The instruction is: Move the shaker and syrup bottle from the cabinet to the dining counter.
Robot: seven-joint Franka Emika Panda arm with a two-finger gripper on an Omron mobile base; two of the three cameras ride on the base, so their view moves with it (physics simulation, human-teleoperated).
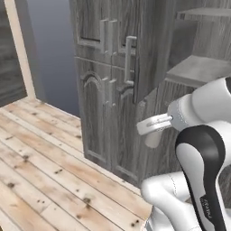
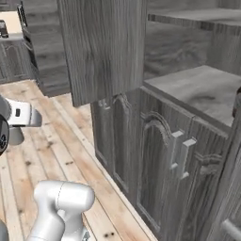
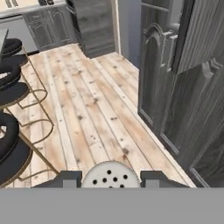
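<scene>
In the hand view the shaker (image 3: 111, 176) shows its rounded light-grey cap with small dark holes. It sits between my two dark fingertips, and my gripper (image 3: 111, 180) is shut on it. The left base view has the hand held out in front of the cabinet's lower doors, with the pale shaker (image 1: 153, 139) hanging under it above the floor. The cabinet's upper door is swung open and its bare shelf (image 2: 197, 89) shows. A dark sliver at that shelf's right edge is too cut off to identify. The syrup bottle cannot be made out. A pale sliver at the hand view's left edge may be the dining counter (image 3: 3, 38).
Black round stools (image 3: 9, 89) on thin metal legs line the left of the hand view. Pale wooden floor (image 3: 92, 109) runs between them and the cabinet fronts (image 3: 157, 87). The open upper door (image 2: 103, 47) juts out over the floor. More grey cabinets (image 3: 94, 26) stand far back.
</scene>
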